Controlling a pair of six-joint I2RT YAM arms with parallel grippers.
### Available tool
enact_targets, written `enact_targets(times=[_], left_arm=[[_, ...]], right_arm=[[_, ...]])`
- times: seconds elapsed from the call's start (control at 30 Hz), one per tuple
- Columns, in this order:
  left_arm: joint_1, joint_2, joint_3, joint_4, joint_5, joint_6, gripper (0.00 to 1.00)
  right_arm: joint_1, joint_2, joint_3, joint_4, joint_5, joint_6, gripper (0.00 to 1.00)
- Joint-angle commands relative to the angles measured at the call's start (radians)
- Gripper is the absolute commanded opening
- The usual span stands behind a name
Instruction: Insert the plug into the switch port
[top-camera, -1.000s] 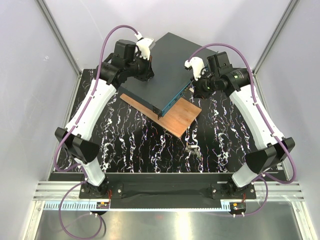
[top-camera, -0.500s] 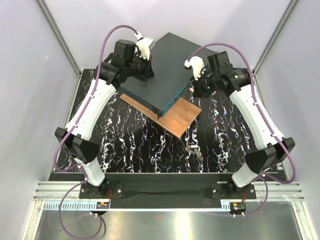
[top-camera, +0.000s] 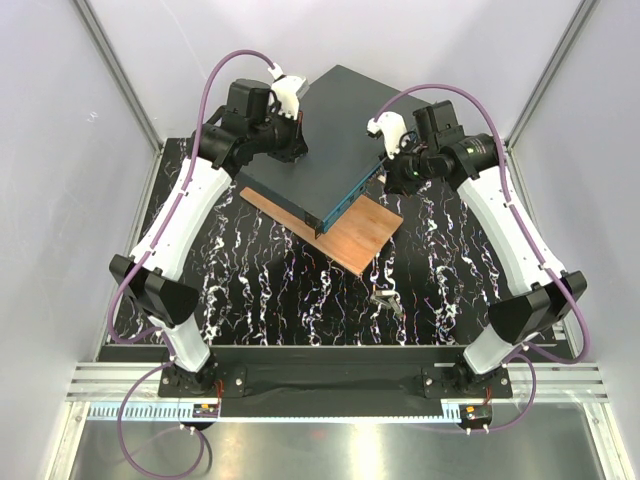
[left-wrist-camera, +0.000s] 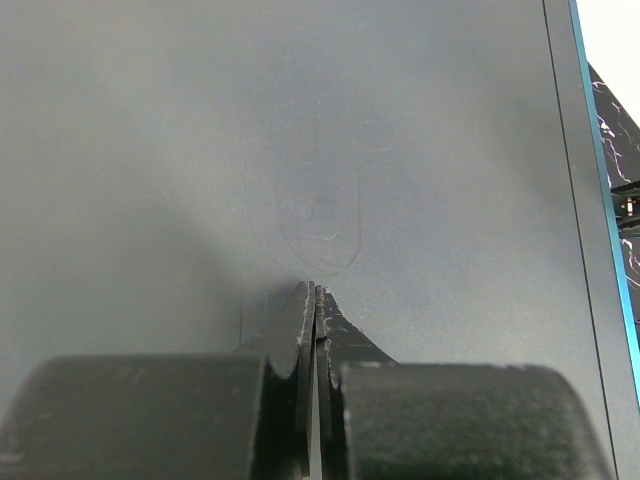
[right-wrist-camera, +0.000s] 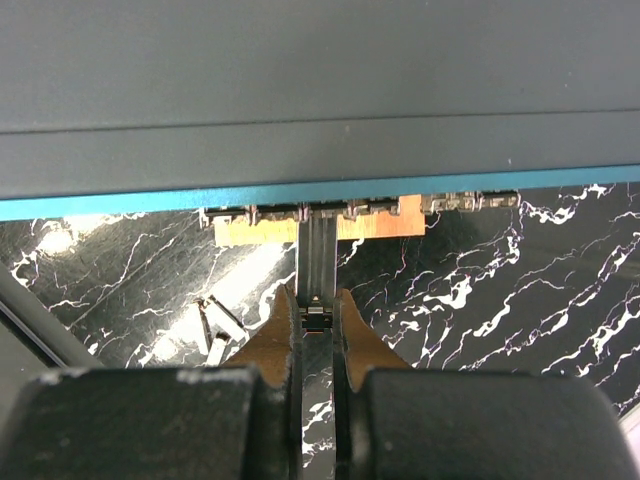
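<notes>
The left fingers (left-wrist-camera: 293, 335), clenched on nothing, rest tips-down on the dark top of the switch (top-camera: 335, 120), which lies on a wooden board (top-camera: 360, 235) at the worktop's (top-camera: 270, 290) far middle, while the right fingers (right-wrist-camera: 278, 335) grasp the plug (right-wrist-camera: 320, 250), its tip at the switch's front ports.

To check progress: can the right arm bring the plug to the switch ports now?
Probably yes. The right claw holds the plug straight before the port row of the switch; nothing lies between them.
</notes>
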Motion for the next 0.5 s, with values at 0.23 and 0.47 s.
enact_targets(times=[0.23,0.47], left_arm=[[0.01,-0.008,-0.005,0.039,0.026,-0.007,0.0],[0.011,-0.007,-0.005,0.044,0.031,-0.01,0.0]], right_arm=[[0.021,0.052,0.134,0.047,-0.142,-0.014,0.0],[0.021,0.076,0.151,0.042,-0.153,-0.011,0.0]])
